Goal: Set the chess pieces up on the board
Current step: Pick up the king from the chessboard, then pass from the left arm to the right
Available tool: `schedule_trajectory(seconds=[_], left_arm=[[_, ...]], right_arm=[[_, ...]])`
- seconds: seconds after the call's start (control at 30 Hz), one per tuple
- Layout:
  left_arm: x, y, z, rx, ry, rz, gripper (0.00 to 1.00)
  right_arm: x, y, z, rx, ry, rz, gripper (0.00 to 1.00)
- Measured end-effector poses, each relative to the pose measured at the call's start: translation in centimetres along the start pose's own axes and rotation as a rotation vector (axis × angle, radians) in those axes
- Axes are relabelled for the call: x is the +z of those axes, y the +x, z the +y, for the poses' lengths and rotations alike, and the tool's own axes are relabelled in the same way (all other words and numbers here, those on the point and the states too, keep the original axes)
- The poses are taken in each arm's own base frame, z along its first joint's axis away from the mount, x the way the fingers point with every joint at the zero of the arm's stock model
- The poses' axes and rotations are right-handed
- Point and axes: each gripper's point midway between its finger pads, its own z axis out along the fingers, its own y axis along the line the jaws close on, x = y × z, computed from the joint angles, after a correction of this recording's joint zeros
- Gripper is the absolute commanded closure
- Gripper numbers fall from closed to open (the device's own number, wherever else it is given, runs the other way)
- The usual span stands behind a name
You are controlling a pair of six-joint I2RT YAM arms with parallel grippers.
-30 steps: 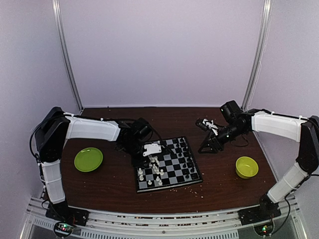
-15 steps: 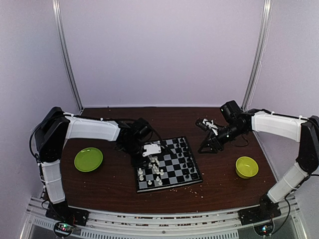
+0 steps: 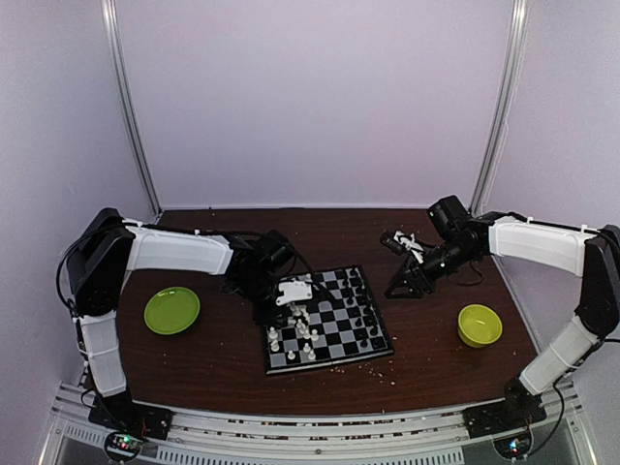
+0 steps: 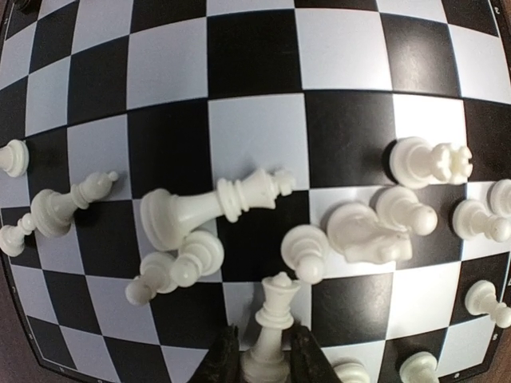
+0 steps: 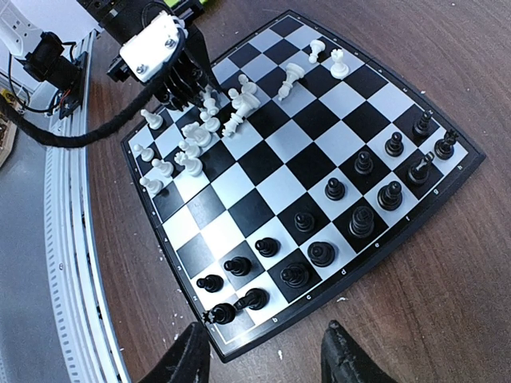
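Observation:
The board lies in the middle of the table. My left gripper hovers over its left half and is shut on a white queen-like piece by its base, over a light square. Other white pieces crowd around it; a large white piece and a few smaller ones lie on their sides. Black pieces stand in two rows along the board's right side. My right gripper is open and empty above the table, just off the board's right edge.
A lime-green plate lies at the left. A lime-green bowl stands at the right front. Pale crumbs are scattered on the brown table along the board's front edge. The left arm's cable hangs over the board's left side.

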Motion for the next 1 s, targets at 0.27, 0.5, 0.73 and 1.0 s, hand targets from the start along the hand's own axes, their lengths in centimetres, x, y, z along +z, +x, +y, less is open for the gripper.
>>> schedule_trajectory(seconds=[0.27,0.5,0.73,1.0], left_arm=[[-0.6,0.4,0.0,0.002,-0.008,0.018,0.84],[-6.2,-1.4,1.8,-0.040,-0.075,-0.087,0.84],[-14.0,-8.2,3.1,-0.128,-0.112,-0.452,0.85],[-17.4,-13.4,2.6,-0.211,-0.035,-0.757,0.84]], right_arm=[[-0.1,-0.3,0.0,0.016,0.002,-0.005,0.53],[-3.9,-6.1,0.5,-0.003,0.048,-0.114,0.53],[-8.6,-13.3,1.5,-0.001,0.090,-0.263,0.45],[-5.7,-16.2,3.5,0.084,-0.009,-0.252,0.44]])
